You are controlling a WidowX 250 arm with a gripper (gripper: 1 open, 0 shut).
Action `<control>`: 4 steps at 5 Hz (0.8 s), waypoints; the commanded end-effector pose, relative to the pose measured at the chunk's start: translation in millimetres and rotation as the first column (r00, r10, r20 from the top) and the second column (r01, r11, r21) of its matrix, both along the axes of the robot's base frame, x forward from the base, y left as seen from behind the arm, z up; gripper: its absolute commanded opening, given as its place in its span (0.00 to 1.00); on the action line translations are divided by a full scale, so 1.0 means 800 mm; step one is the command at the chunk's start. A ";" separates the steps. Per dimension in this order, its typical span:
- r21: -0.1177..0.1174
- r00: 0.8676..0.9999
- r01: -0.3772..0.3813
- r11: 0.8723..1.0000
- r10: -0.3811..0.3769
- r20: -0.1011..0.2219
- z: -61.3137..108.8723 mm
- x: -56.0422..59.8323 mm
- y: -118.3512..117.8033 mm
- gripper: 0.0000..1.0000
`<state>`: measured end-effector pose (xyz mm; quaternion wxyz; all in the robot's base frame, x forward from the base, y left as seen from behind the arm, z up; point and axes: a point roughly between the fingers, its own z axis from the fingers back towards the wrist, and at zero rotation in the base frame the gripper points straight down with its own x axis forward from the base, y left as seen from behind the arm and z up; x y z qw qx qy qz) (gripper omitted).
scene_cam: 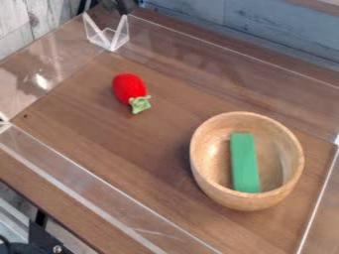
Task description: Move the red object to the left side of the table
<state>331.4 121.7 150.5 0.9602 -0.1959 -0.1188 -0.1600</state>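
**Desk:** Where is your hand in this one?

**Arm:** Out of shot. My gripper does not show, so I cannot tell whether its fingers are spread, pressed together or pinching anything. Nothing is holding the red object (pixel 129 89). It lies alone on the table (pixel 93 149), well apart from the wooden bowl (pixel 195 159), up and to the left of it, green top turned toward the bowl.

**Desk:** What could go wrong from here?

**Arm:** It is small and rounded, so I judge a pinch that lands off centre could squirt it sideways or set it rolling. Closing on the leafy top alone might let it slip out on the lift. Coming in too low from the far side risks clipping the clear angled piece (pixel 106 35), which stands beyond the toy, farther again from the bowl.

**Desk:** And room to move?

**Arm:** Plenty of bare wood around the toy on the side away from the bowl. The low clear walls (pixel 79 189) hem the board in and are hard to see, so the carry should stay above them and the drop short of them. The bowl, with the green block (pixel 244 162) lying in it, sits clear of that path
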 end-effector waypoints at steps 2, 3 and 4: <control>0.018 0.992 0.118 0.993 -0.119 0.046 0.030 0.011 -0.014 1.00; 0.009 0.989 0.143 0.990 -0.143 0.038 0.042 0.018 -0.020 1.00; 0.004 0.991 0.131 0.991 -0.131 0.029 0.028 0.021 -0.034 1.00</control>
